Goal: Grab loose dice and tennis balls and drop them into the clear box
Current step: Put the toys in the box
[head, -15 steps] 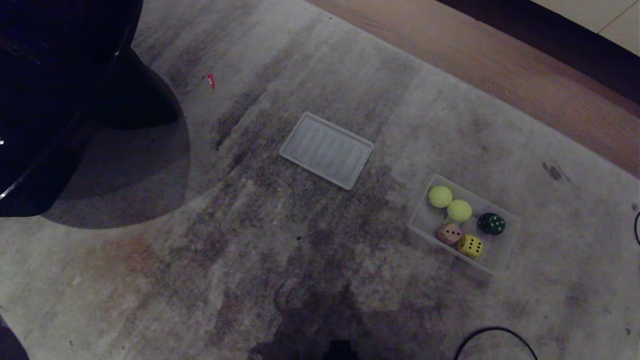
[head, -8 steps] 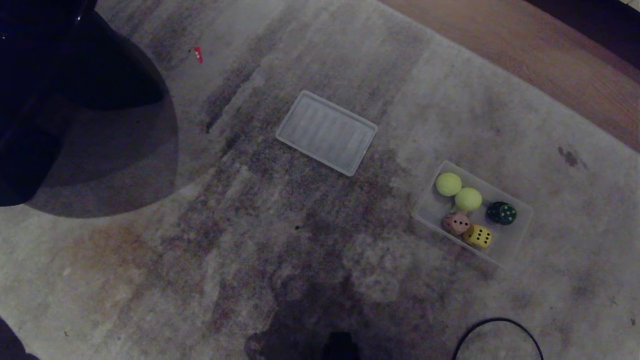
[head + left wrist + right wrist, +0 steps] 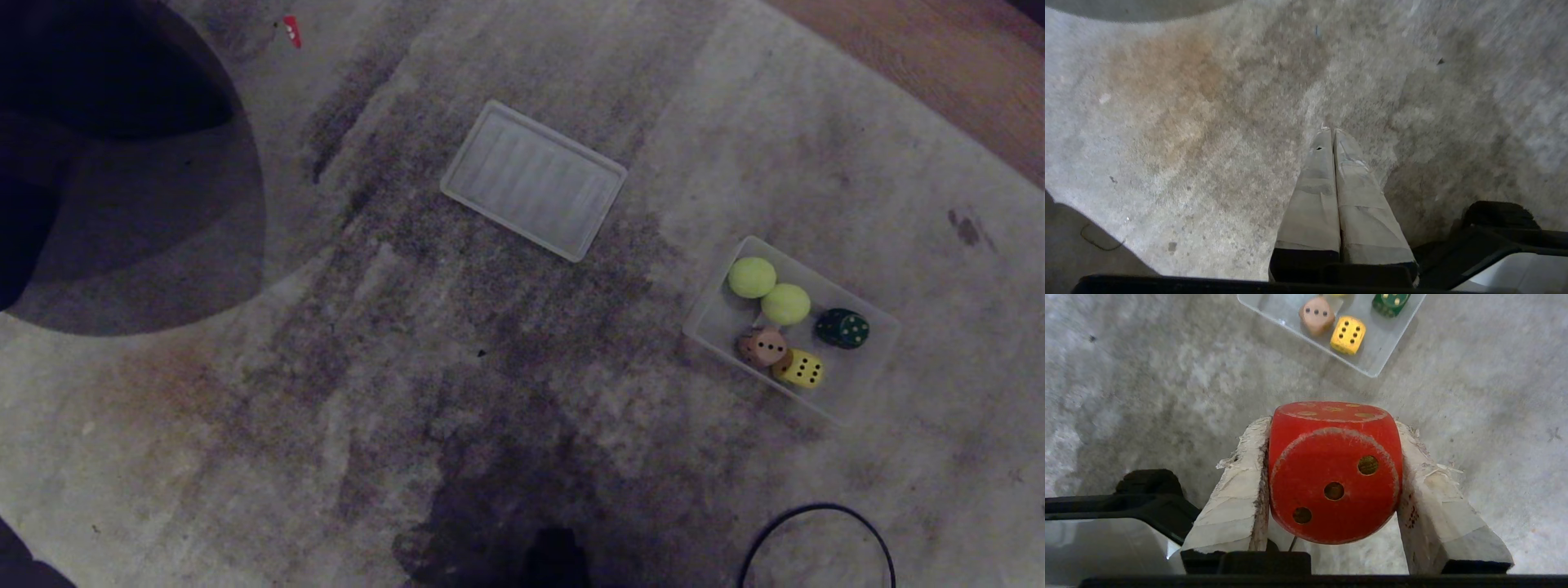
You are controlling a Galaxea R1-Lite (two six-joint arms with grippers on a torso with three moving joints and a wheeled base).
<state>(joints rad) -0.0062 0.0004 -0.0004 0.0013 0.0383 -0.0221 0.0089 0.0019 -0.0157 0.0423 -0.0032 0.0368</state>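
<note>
Whole head view has slid since a second ago: camera tilting, things themselves unmoved. Clear box [image 3: 865,384] sits on the carpet [image 3: 326,367], right side, holding two tennis balls [image 3: 752,278], pinkish-tan, yellow and green dice [image 3: 764,346]. Ribbed lid [image 3: 534,180] lies apart, farther left. Right claw [image 3: 1333,428] pinches the red die [image 3: 1333,473], short of the box. Left claw [image 3: 1332,132] pressed together, idle. Judgement: last die, drop pending.

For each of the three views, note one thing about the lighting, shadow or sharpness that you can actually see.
Head view: dim, a large curved shadow on the carpet. Left wrist view: brighter, carpet smeared with blur towards the far edge, left end effector sharp. Right wrist view: evenly lit, red die crisp in the right end effector, clear box also sharp.
</note>
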